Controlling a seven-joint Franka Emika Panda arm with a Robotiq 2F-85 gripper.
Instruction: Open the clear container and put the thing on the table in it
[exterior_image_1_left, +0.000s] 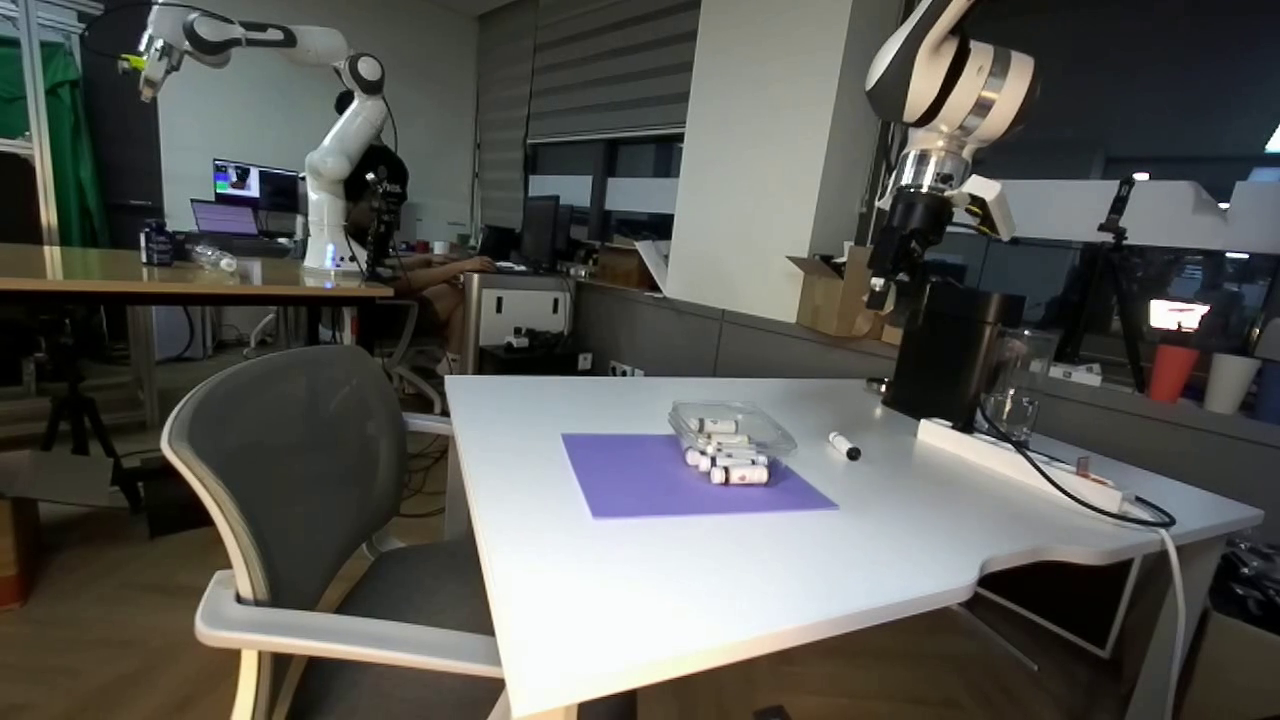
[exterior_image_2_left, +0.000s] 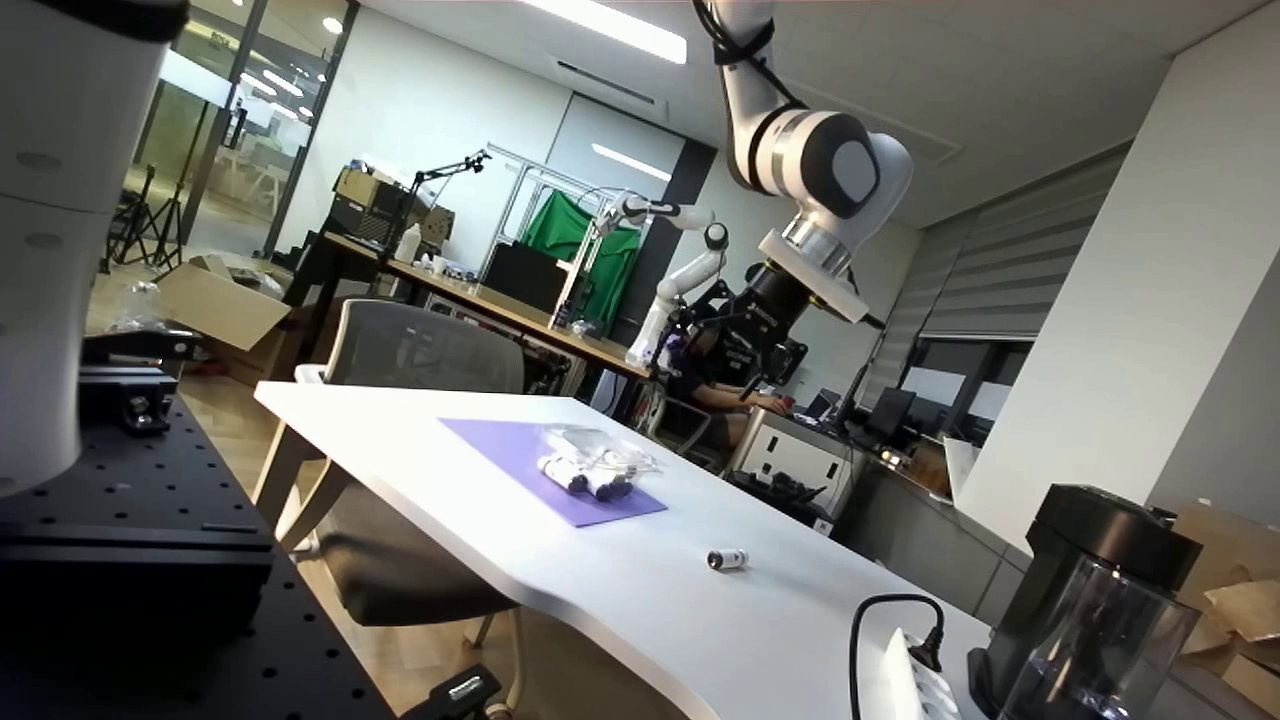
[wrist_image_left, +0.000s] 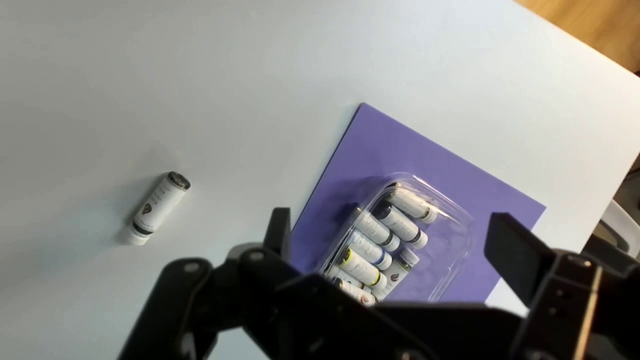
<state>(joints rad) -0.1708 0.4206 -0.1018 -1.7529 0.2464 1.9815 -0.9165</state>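
The clear container (exterior_image_1_left: 775, 430) sits on the purple mat on the white table (exterior_image_1_left: 640, 600). It holds several small white bottles and also shows in the wrist view (wrist_image_left: 442, 260). I cannot tell whether a lid covers it. One white bottle (exterior_image_1_left: 843, 445) with a black end lies on its side on the bare table, apart from the mat. It also shows in an exterior view (exterior_image_2_left: 727, 559) and in the wrist view (wrist_image_left: 159, 206). My gripper (wrist_image_left: 389, 219) is open and empty, high above the table. In the wrist view the container shows between its fingers, partly hidden by the gripper.
The purple mat (exterior_image_1_left: 640, 490) lies under the container. A white power strip (exterior_image_1_left: 1020, 465) with a black cable lies along the table's side. A tall black box-like appliance (exterior_image_1_left: 940, 350) with a clear cup stands beside it. A grey chair (exterior_image_1_left: 290, 500) stands at the table's edge.
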